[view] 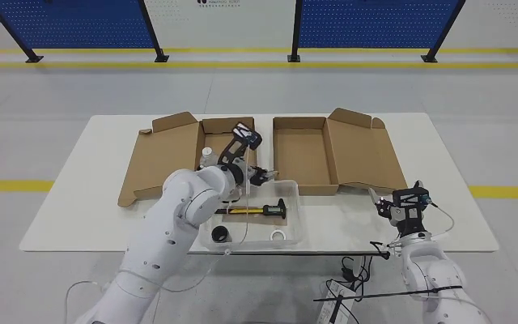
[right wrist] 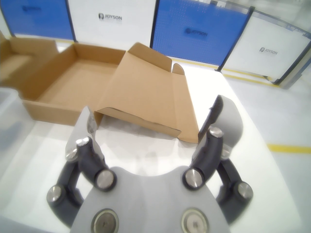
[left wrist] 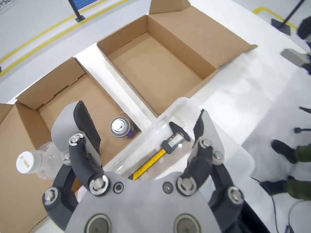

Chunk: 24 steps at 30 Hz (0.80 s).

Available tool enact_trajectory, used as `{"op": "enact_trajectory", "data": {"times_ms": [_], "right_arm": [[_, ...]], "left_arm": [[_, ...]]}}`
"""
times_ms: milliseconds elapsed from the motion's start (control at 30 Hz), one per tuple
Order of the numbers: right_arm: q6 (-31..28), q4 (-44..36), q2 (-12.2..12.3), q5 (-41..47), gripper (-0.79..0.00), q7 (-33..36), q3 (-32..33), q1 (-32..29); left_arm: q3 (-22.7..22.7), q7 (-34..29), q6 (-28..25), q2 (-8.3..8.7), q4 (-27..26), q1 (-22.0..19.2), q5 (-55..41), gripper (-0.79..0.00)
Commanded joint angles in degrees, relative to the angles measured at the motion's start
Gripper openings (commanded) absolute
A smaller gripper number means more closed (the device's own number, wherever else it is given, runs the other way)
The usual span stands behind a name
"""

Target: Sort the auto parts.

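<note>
A white table (view: 453,162) is laid with two open cardboard boxes side by side at its far half, and a clear plastic bin (view: 295,215) is set at the near edge, in front of the gap between them. In the bin a digital caliper (view: 263,210) with a yellow-marked beam is laid flat along the far side, and a small black round part (view: 220,235) and a small white ring (view: 278,235) are placed well apart along the near side. The left box (view: 162,158), its lid folded out to the left, is occupied by an upright spray can (left wrist: 120,127) in the near corner next to the bin and by a clear bottle with a white cap (left wrist: 36,161). The right box (view: 303,158) is seen with its bare floor showing and its lid folded out to the right. The left gripper (view: 257,174) is held above the far edge of the bin, just beside the left box's near corner; its fingers are spread wide with nothing between them, and the caliper is seen below it in the left wrist view. The right gripper (view: 379,202) is held over the near right part of the table, well apart from the bin, with its fingers likewise spread and nothing gripped.
</note>
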Motion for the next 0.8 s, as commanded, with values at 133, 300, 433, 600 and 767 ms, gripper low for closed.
{"op": "enact_trajectory", "data": {"times_ms": [133, 300, 433, 600, 767], "right_arm": [[0.0, 0.0, 0.0, 0.0, 0.0, 0.0, 0.0, 0.0], [0.0, 0.0, 0.0, 0.0, 0.0, 0.0, 0.0, 0.0], [0.0, 0.0, 0.0, 0.0, 0.0, 0.0, 0.0, 0.0], [0.0, 0.0, 0.0, 0.0, 0.0, 0.0, 0.0, 0.0], [0.0, 0.0, 0.0, 0.0, 0.0, 0.0, 0.0, 0.0]], "left_arm": [[-3.2, -14.0, -7.3, 1.18, -3.8, 1.1, -10.8, 0.0], [-5.9, -24.9, -9.6, 2.34, -4.5, 2.2, -17.9, 0.0], [-6.6, -32.6, -9.4, 3.4, -4.1, 2.4, -20.5, 0.0], [-6.4, -34.1, -8.0, 4.12, -4.4, 1.9, -23.0, 0.0], [-6.4, -34.1, -8.0, 4.12, -4.4, 1.9, -23.0, 0.0]]}}
